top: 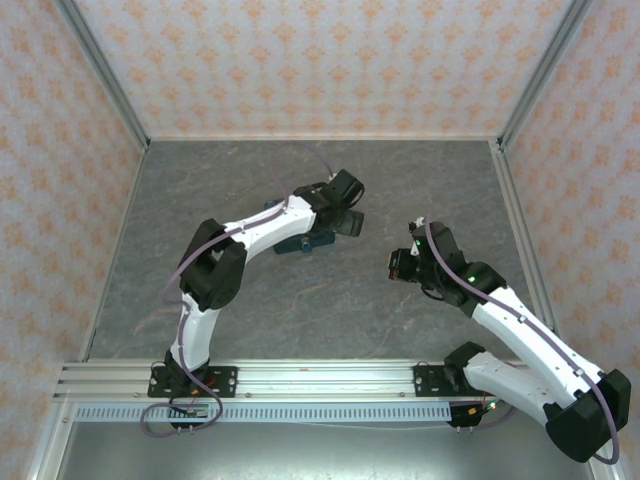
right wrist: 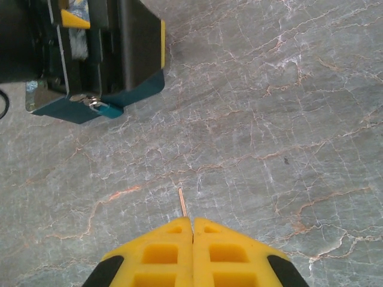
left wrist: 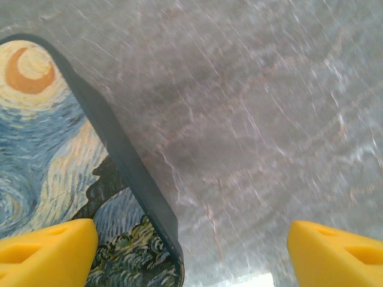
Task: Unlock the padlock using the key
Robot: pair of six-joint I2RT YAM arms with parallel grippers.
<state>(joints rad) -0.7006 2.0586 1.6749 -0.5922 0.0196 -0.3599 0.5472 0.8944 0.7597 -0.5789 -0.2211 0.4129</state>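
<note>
At the right end of the starry-night box (top: 296, 243), seen from above, the left gripper (top: 345, 220) hangs with its jaws spread wide. In the left wrist view the box (left wrist: 48, 149) shows its printed face, a crescent moon and blue swirls with a dark edge. One yellow finger (left wrist: 48, 248) sits over that face and the other over bare grey counter (left wrist: 251, 119). So the left gripper (left wrist: 191, 254) straddles the box's edge. Whether either finger touches the box cannot be told.

Well to the right of the box and nearer the arm bases, the right gripper (top: 398, 265) hovers over open counter (top: 250, 180). The right wrist view shows the right gripper (right wrist: 191, 224) with its jaws pressed tight together. A thin orange-tinted line runs out from their tip; it cannot be told whether it is a held sliver of metal or a vein in the stone.

Just beside the box's (right wrist: 142, 86) nearest teal corner lies what looks like the padlock (right wrist: 108, 109), a tiny teal piece. A small silvery bit (right wrist: 93, 101) touches it on the box side. It is well apart from the right gripper.
</note>
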